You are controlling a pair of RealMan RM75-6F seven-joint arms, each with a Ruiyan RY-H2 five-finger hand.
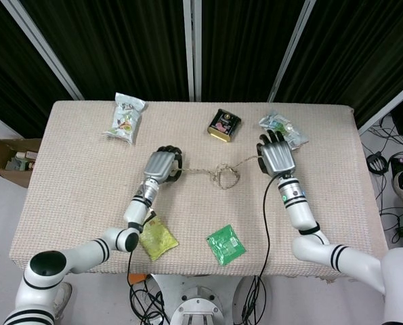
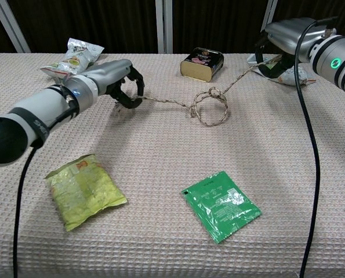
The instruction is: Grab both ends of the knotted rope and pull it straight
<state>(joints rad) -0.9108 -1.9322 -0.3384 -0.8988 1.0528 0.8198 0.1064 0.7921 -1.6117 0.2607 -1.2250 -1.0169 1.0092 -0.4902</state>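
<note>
Rope (image 2: pixel 178 104) stretched across the middle of the table (image 1: pixel 79 169), one hand at each end.

The left hand (image 2: pixel 119 81) holds the rope's left end, the right hand (image 2: pixel 279 43) its right end, the knot (image 2: pixel 210 107) between them. Behind the knot sits a tin (image 2: pixel 202 63); far back left, a snack bag (image 2: pixel 73 57). A wrapped packet (image 1: pixel 286 132) lies just beside the right hand. Near the front edge lie two flat pouches, one left (image 2: pixel 85 189), one centre (image 2: pixel 221 205).

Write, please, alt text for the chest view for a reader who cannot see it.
Two robot hands hold a knotted rope above a beige table: the left robot hand grips one end, the right robot hand the other, a loose loop between. A yellow-green packet and a green packet lie nearer; a dark tin behind.
</note>
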